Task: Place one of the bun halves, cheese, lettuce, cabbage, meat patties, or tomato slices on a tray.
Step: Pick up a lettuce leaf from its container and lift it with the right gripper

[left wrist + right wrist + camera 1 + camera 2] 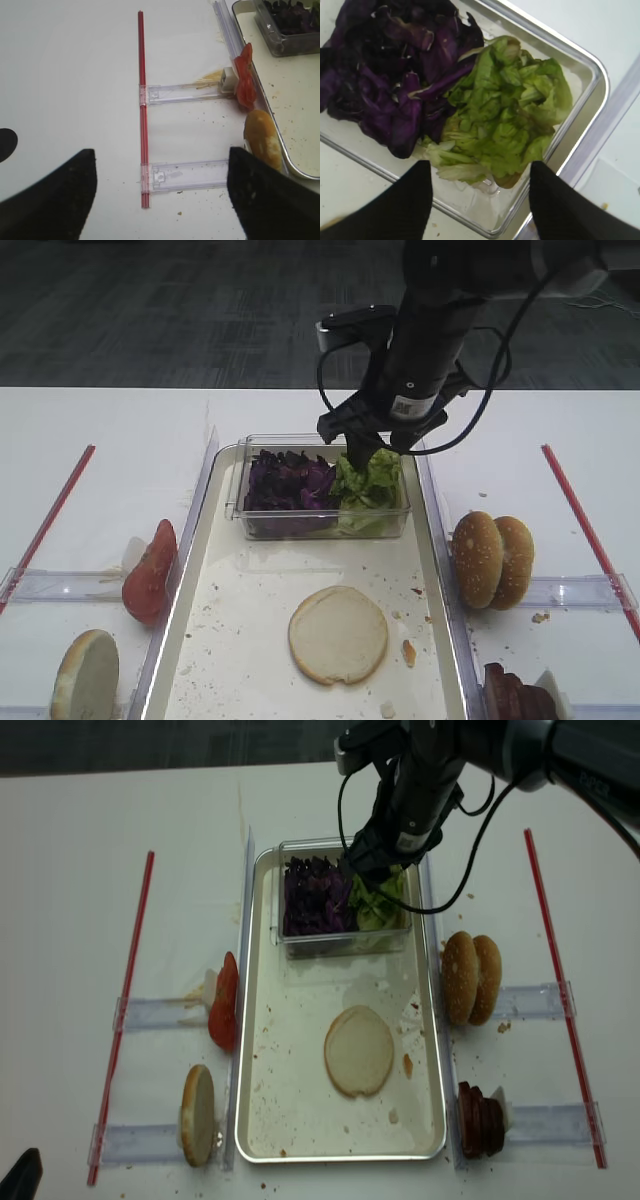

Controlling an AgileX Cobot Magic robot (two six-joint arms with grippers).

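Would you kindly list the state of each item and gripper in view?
Right gripper: open, above the lettuce.
Left gripper: open, holding nothing.
Lettuce: in the clear tub.
Cabbage: in the tub, beside the lettuce.
Pale bun half: flat on the tray.

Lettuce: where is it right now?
In the exterior high view the lettuce fills the right end of the clear tub at the tray's far end, beside the purple cabbage, under the open right gripper.

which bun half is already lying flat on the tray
The pale cream bun half lying cut side up in the middle of the tray. The other bun halves stand on edge in holders outside its rim.
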